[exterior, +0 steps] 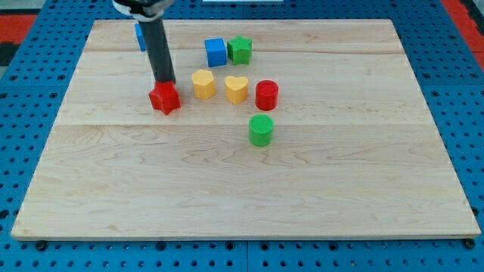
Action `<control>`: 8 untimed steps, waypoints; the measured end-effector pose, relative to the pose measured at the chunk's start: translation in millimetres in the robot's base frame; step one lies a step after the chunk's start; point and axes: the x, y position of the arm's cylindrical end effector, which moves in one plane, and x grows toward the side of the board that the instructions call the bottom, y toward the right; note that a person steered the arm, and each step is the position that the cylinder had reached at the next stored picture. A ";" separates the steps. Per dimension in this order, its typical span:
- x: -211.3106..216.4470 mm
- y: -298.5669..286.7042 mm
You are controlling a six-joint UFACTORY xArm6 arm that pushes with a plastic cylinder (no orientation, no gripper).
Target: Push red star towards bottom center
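The red star (164, 99) lies on the wooden board (242, 174) at the upper left of the middle. My tip (164, 81) stands right at the star's top edge, touching or nearly touching it. The dark rod rises from there to the view's top.
A yellow hexagon (203, 84) and a yellow heart (236, 88) lie right of the star, then a red cylinder (266, 95). A green cylinder (261, 130) sits below that. A blue cube (215, 52) and a green star (240, 49) lie near the top. A blue block (140, 36) is partly hidden behind the rod.
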 end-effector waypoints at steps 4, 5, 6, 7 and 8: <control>80.6 -15.6; 109.9 -48.5; 113.6 -46.4; 127.7 -58.2; 137.7 -40.4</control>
